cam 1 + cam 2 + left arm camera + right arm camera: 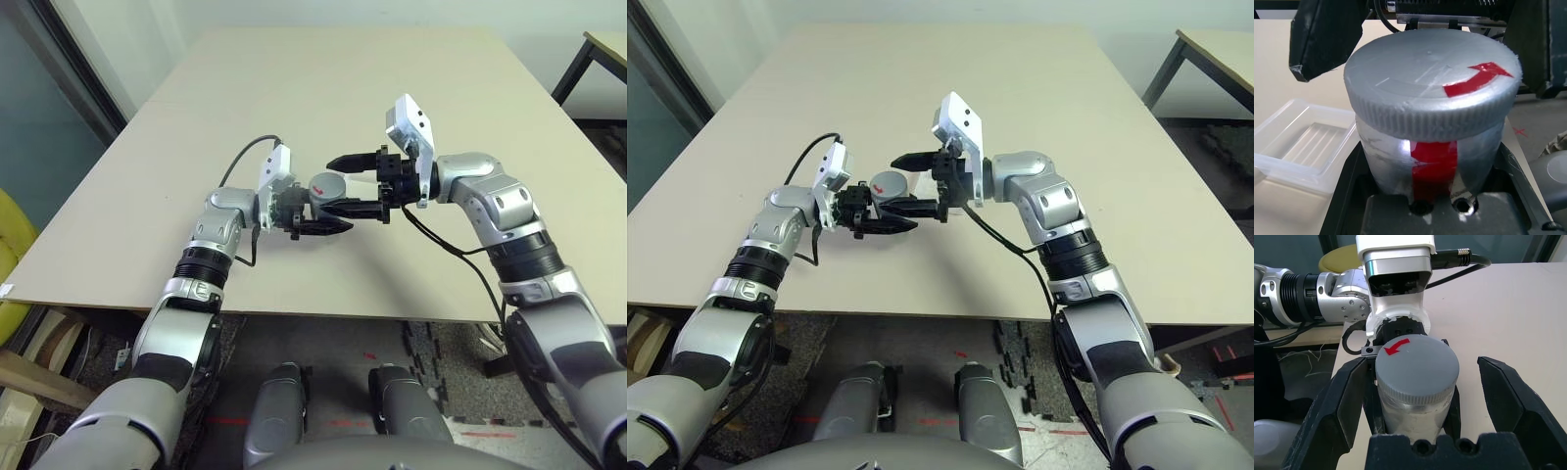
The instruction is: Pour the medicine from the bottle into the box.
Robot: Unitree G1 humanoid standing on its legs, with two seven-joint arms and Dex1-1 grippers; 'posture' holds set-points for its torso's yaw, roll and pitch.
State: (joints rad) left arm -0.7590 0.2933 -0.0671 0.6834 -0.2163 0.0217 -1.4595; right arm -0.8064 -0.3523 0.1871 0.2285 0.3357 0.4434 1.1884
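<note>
Our left jaws (1434, 188) pinch the bottle (1433, 166); our right jaws (1418, 406) stand spread around its cap (1418, 366) at nine o'clock. Light, stiff plastic, probably; we'd grip the ridged rim.

Soft, even light; faint shadows on the pale table (294, 78).

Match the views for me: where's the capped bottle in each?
Left eye: bottle between the grippers, near the centre.
Right eye: left of centre.
Left wrist: large, central.
Right wrist: centre, slightly low.
Shared landmark: the red arrow on its cap.
</note>
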